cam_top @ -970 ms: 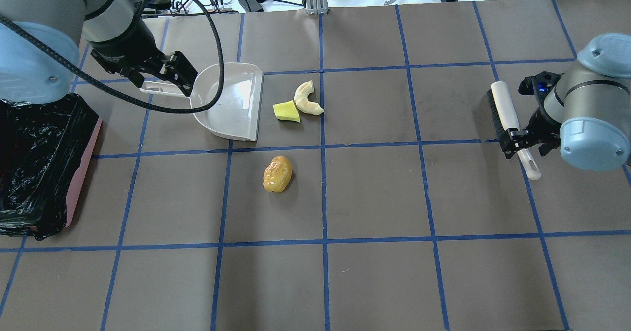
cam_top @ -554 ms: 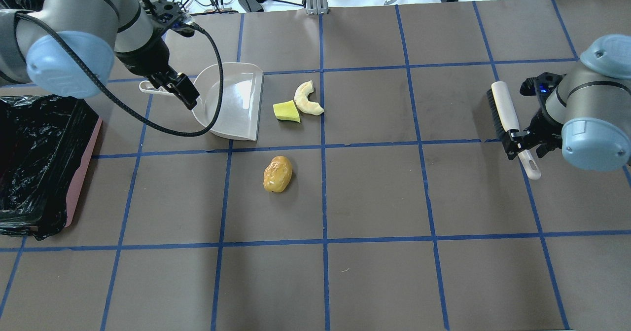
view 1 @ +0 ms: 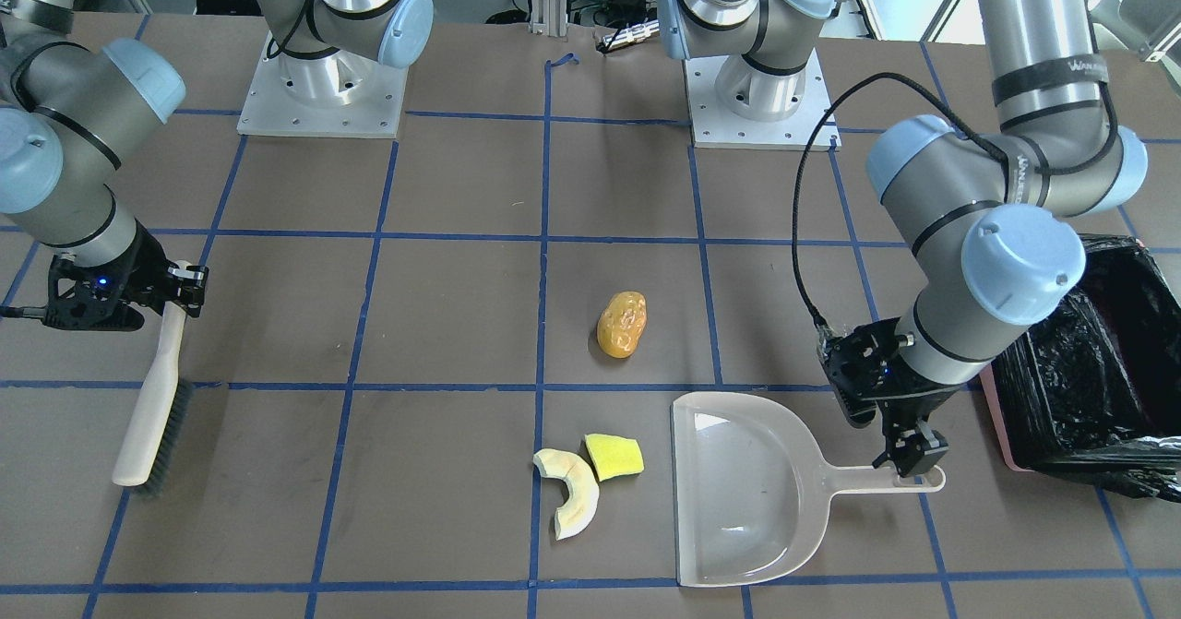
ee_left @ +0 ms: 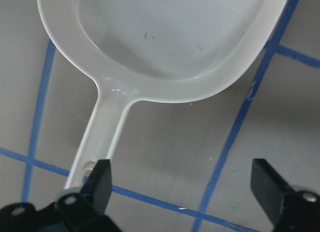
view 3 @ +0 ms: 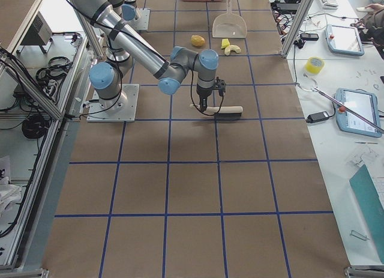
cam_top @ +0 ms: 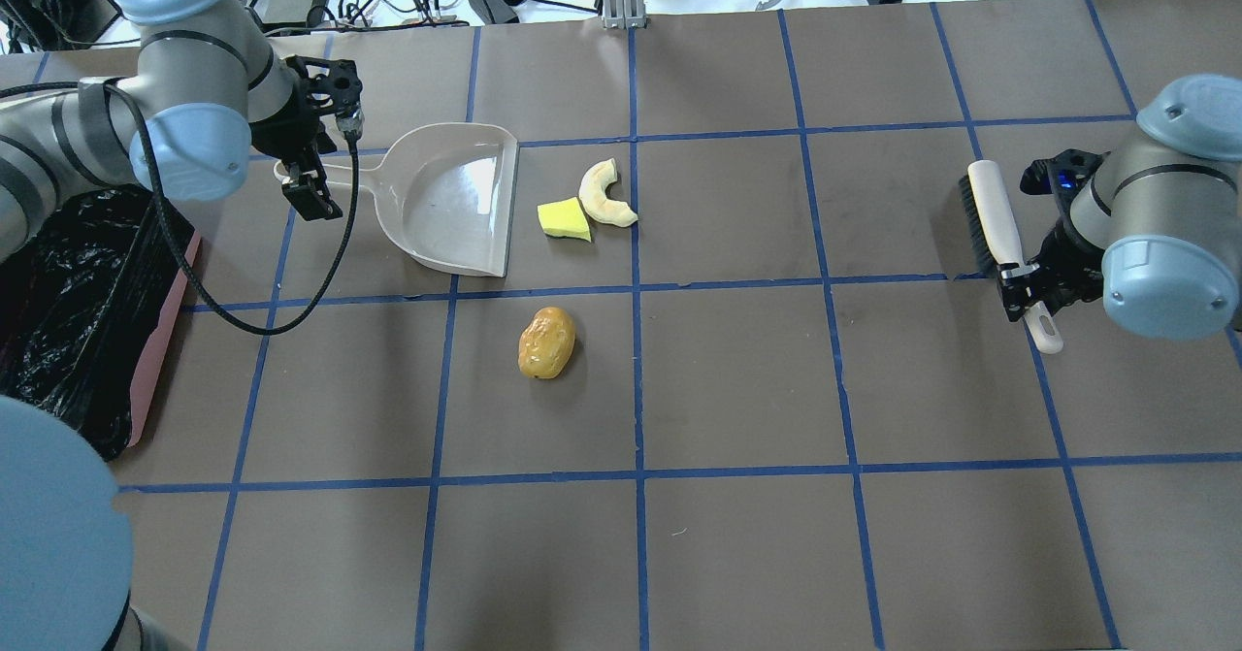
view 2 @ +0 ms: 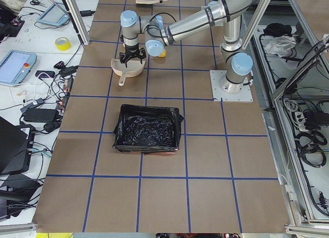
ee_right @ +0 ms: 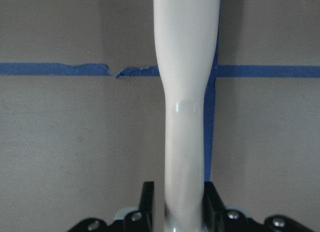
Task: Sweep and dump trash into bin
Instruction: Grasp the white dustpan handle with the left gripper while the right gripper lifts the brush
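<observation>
The trash lies on the table: an orange-brown lump (cam_top: pixel 546 342) (view 1: pixel 621 324), a cream crescent (cam_top: pixel 606 195) (view 1: pixel 574 499) and a yellow-green wedge (cam_top: pixel 564 219) (view 1: pixel 616 456) just off the dustpan's open edge. The beige dustpan (cam_top: pixel 456 195) (view 1: pixel 738 490) (ee_left: pixel 170 36) is empty. My left gripper (cam_top: pixel 310 180) (view 1: pixel 909 453) (ee_left: pixel 180 174) is open over the end of the dustpan's handle, which lies by one finger. My right gripper (cam_top: pixel 1029 287) (view 1: pixel 175 291) (ee_right: pixel 179 192) is closing on the handle of a white brush (cam_top: pixel 995 214) (ee_right: pixel 185 91). The bin (cam_top: pixel 160 331) (view 1: pixel 1089 370) stands at the left edge.
The brush (view 1: pixel 152 407) rests bristles down on the table at the far right of the overhead view. Cables and tools lie beyond the table's back edge. Blue tape lines grid the brown table (cam_top: pixel 737 535).
My left arm swung round and its gripper came down toward the end of the dustpan's handle. My right gripper's fingers closed in on the brush handle. The trash has not moved.
</observation>
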Action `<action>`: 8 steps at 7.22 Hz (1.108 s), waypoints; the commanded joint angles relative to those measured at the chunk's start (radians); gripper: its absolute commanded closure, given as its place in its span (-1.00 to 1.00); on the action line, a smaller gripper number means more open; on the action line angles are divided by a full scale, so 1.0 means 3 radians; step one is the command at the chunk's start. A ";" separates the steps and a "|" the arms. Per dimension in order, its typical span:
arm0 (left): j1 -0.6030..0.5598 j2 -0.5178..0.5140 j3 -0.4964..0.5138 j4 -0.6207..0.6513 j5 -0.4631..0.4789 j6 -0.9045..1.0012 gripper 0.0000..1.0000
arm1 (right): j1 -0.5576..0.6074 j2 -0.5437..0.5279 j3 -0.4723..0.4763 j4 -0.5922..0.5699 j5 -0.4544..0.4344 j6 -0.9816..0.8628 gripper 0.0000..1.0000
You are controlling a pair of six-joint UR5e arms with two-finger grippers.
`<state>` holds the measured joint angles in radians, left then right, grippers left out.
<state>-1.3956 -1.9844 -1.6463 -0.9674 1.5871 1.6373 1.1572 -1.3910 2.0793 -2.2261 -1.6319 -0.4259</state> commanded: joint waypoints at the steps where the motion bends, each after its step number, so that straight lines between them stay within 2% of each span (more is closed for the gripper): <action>1: 0.0030 -0.0252 0.0052 0.0361 0.0068 0.0529 -0.92 | -0.0002 0.0004 0.0018 -0.0014 0.0004 0.0003 0.37; 3: 0.0030 -0.0360 0.0088 0.0356 0.0135 0.0550 -0.93 | -0.0002 -0.0001 0.0013 -0.0014 0.0004 0.0013 0.73; 4: 0.0030 -0.0385 0.0088 0.0356 0.0135 0.0545 -0.93 | -0.0002 -0.0032 -0.0002 0.0021 0.0009 0.0034 0.79; 5: 0.0030 -0.0385 0.0088 0.0351 0.0130 0.0540 -0.80 | -0.0002 -0.0057 -0.0023 0.0026 0.0010 0.0044 0.85; 7: 0.0070 -0.0380 0.0088 0.0356 0.0125 0.0550 0.27 | 0.0095 -0.0225 -0.0028 0.0047 0.0045 0.0202 0.85; 8: 0.0071 -0.0380 0.0088 0.0356 0.0130 0.0550 0.66 | 0.0242 -0.0312 -0.0043 0.0148 0.0101 0.0299 0.86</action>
<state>-1.3773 -2.0988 -1.6199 -0.8606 1.6257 1.8017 1.1879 -1.4512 2.0704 -2.2069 -1.6183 -0.3713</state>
